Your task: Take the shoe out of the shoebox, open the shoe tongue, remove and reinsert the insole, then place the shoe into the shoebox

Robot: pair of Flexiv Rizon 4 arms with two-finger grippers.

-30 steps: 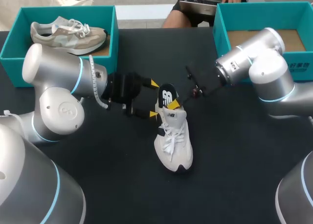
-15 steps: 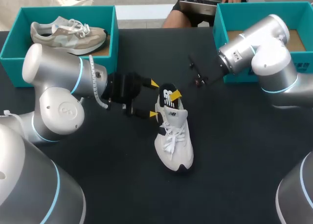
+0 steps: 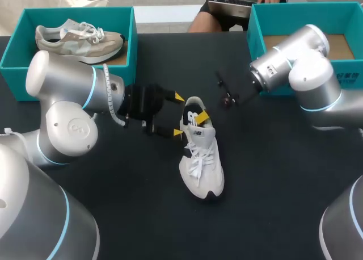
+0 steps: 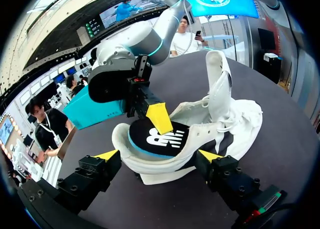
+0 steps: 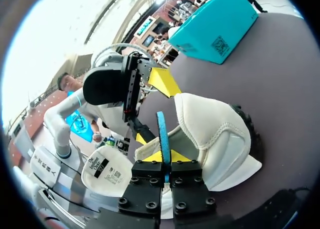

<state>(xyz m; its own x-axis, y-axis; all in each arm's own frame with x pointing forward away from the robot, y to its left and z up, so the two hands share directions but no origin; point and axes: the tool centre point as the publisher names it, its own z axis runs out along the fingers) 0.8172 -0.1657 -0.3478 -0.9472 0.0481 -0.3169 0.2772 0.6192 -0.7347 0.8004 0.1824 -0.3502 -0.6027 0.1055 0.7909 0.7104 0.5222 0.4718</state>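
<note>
On the table, right end effector pinches the white shoe's blue-edged black insole; left end effector gapes.

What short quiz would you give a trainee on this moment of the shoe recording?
1. True or false: the white lace-up sneaker lies inside a box.
2. Multiple choice: what is the right hand shut on? A, the sneaker's laces. B, the black insole with a teal edge. C, a box wall.
3. Fill in: the beige sneaker lies in the teal cardboard shoebox on the robot's ___ side.

Key: 1 false, it lies on the black table. 2 B. 3 left.
</note>
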